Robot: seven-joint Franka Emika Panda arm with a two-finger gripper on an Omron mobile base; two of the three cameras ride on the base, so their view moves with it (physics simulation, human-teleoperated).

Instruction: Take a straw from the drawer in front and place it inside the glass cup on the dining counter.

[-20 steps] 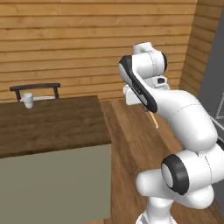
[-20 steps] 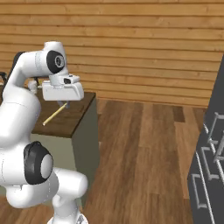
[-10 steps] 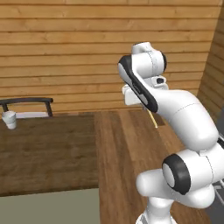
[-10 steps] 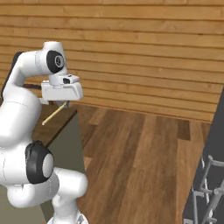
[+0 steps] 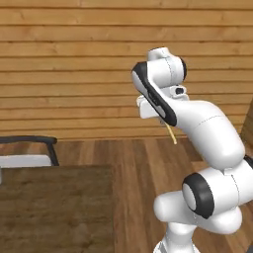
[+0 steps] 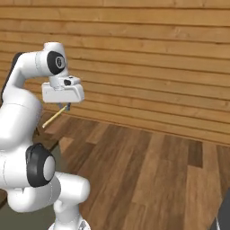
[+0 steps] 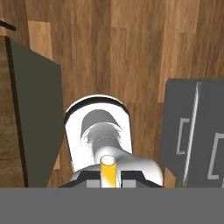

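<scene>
stage: carrying, fetch done | gripper (image 6: 67,107): closed on the straw (image 6: 53,117), held aloft beside the dining counter (image 5: 54,207) corner | left: reach the glass cup on that counter, drop straw in

White glossy arm (image 5: 207,128), rounded tube-like links, smooth shell, no visible cables or screws. Dark black joint discs: one big round cap on the lower joint, seen on both base views, another on the upper elbow with a small lighter dot at centre in the right base view. Black band curving along the upper link edge in the left base view. Boxy white hand block (image 6: 63,92) with a small dark detail on top. Pincer (image 6: 67,107) small and dark, tips hard to make out under the block. White rounded base column at bottom, light grey shading on undersides. No markings or logos legible.
</scene>
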